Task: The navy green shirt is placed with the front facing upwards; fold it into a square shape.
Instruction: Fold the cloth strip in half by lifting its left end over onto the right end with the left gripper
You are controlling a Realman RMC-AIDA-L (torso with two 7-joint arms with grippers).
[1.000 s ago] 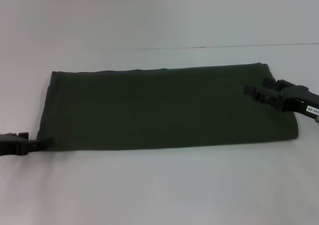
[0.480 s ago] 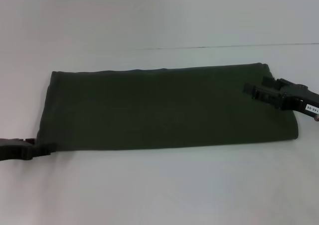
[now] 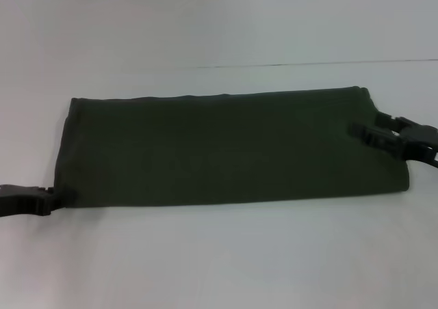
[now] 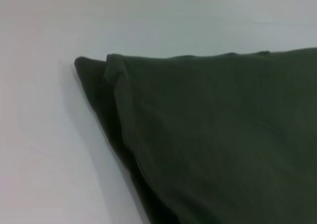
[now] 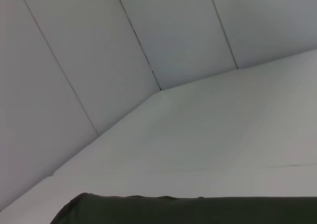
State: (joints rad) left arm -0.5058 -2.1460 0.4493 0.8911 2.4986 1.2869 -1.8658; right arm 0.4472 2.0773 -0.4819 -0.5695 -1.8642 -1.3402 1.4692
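The navy green shirt (image 3: pixel 233 148) lies flat on the white table as a long band running left to right, with only plain green cloth showing. My left gripper (image 3: pixel 63 197) sits low on the table at the band's near left corner, and the left wrist view shows the layered far left corner (image 4: pixel 114 85) close up. My right gripper (image 3: pixel 366 126) hovers open over the band's right end, near its far corner, with nothing between its fingers. In the right wrist view only the shirt's far edge (image 5: pixel 188 211) appears.
The white table (image 3: pixel 219 254) extends in front of and behind the shirt. A wall of pale panels (image 5: pixel 74 60) rises behind the table's far edge (image 3: pixel 308 64).
My right gripper has drawn back to the right, off toward the shirt's end. My left gripper dipped slightly and returned to the near left corner. The shirt has not moved.
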